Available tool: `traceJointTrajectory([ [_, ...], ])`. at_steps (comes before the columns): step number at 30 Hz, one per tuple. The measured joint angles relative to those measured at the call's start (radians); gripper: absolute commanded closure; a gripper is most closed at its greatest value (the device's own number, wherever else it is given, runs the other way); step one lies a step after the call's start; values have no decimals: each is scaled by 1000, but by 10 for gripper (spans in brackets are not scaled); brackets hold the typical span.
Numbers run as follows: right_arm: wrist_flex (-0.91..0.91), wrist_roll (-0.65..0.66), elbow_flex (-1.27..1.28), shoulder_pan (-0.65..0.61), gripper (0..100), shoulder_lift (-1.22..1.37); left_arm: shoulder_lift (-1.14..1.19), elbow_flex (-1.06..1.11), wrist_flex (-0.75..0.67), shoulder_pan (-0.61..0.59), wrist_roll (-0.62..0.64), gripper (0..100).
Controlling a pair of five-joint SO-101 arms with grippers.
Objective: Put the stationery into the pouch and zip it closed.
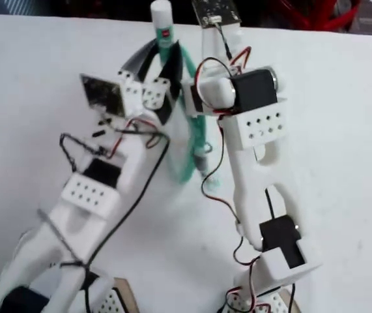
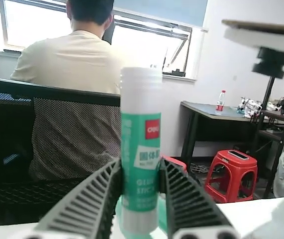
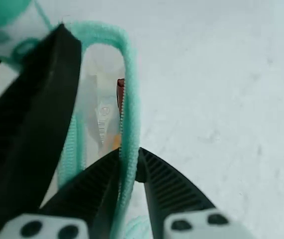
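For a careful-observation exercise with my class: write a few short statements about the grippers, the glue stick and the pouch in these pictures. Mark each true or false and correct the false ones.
1. The left gripper is shut on the glue stick. True.
2. The glue stick lies flat on the table. False: it stands upright between the left gripper's fingers, off the table.
3. The right gripper pinches the teal edge of the pouch. True.
4. The pouch is zipped closed. False: the right wrist view shows its mouth gaping open.
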Motion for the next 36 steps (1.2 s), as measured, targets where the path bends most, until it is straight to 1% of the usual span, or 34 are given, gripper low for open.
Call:
traceJointTrajectory([
  [6,-2,0,0,11,980,0,58,-57,3,5,3,970],
  [10,-2,0,0,11,980,0,64,-61,6,5,3,880],
  [12,-2,0,0,11,980,0,72,-63,9,5,3,856],
  [22,-12,0,-3,35,980,66,46,-63,153,5,6,854],
  [25,-12,0,-3,35,980,68,9,-61,187,5,5,854],
  [30,-14,0,-3,35,980,68,-37,-60,193,5,2,859],
  [32,-14,0,-3,35,980,68,-41,-60,193,5,2,895],
  [34,-14,0,-3,35,980,68,-44,-60,193,3,2,967],
  [35,-14,0,-3,34,980,68,-44,-60,193,-11,2,985],
  [36,-14,0,-3,32,980,68,-44,-60,193,-23,2,972],
])
